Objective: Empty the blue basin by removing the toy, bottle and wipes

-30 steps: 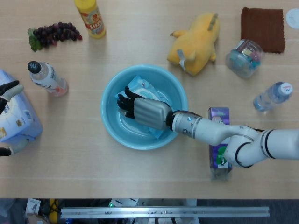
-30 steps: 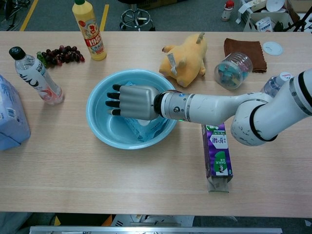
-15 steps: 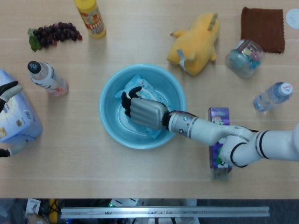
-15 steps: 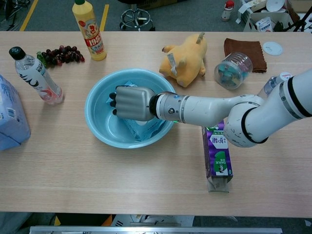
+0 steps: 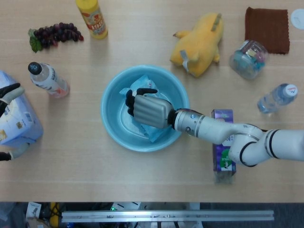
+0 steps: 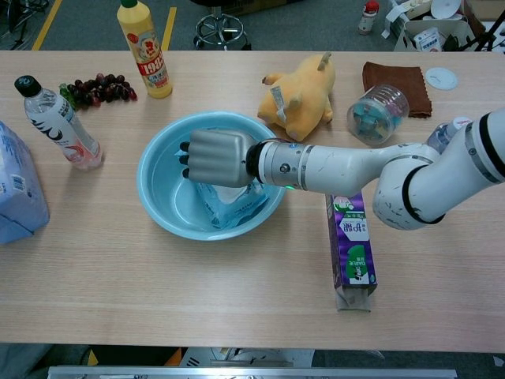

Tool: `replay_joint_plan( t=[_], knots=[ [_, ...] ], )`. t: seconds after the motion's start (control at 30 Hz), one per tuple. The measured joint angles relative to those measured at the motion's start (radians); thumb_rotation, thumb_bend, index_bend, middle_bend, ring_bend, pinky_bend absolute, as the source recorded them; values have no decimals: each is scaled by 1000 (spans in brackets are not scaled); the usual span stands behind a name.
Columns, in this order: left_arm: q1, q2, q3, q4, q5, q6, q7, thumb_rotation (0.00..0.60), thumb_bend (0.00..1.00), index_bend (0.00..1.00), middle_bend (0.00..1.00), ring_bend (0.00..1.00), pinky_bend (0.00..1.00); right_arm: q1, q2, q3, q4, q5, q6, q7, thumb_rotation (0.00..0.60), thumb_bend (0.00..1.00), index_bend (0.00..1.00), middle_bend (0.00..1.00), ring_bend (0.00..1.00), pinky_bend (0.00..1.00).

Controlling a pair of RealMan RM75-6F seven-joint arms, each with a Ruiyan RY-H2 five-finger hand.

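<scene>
Right now the right hand is down inside the round blue plastic basin in the middle of the wooden table. Its fingers are curled above the soft light-blue pack of wipes, and it is not holding the pack. In the chest view the right hand sits on top, and the pack of wipes lies under it, on the bottom of the basin.

The pack is straight below the hand, and its long side runs from the hand toward the near wall of the basin. So I think the next move is to take hold of the pack.

I can see only the wipes in the basin. The yellow plush toy lies on the table just past the far rim. A clear bottle with a black cap lies well to the left.

The left hand is far off at the left edge, resting on a big white and blue pack. I cannot tell if it is gripping it. The right hand is much nearer, so it is the 1 for this job.
</scene>
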Motion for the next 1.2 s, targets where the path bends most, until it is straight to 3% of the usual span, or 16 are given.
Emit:
replay_joint_plan(
  t=[0.23, 0.57, 0.77, 0.9, 1.03, 1.1, 1.2],
  knots=[
    [-2, 4, 0, -9, 0, -3, 8, 600, 229, 39, 33, 0, 126, -14, 26, 11, -17, -23, 30, 42, 600, 218, 767, 629, 595, 666],
    [-2, 6, 4, -10, 1, -7, 7, 600, 229, 39, 32, 0, 126, -20, 3, 4, 14, -17, -12, 24, 600, 219, 757, 620, 581, 676],
    [-2, 6, 2, -5, -7, -7, -1, 600, 229, 40, 32, 0, 126, -18, 1, 5, 15, -5, -43, -6, 600, 223, 511, 499, 458, 622],
    [-5, 3, 2, 0, -4, -11, -6, 600, 230, 39, 33, 0, 127, -19, -4, 5, 16, 22, -71, -44, 600, 223, 488, 463, 429, 596],
    [-6, 4, 2, 2, -2, -9, -7, 600, 229, 39, 32, 0, 127, -22, -16, 4, 18, 41, -82, -75, 600, 223, 493, 465, 435, 601],
    [-5, 5, 2, 2, -3, -7, -8, 600, 229, 39, 32, 0, 126, -26, -21, 7, 19, 42, -74, -76, 600, 223, 555, 500, 478, 641],
    [-5, 6, 4, 1, -1, -6, -9, 600, 229, 39, 32, 0, 126, -28, -25, 9, 24, 36, -65, -62, 600, 242, 738, 610, 581, 737]
  ],
)
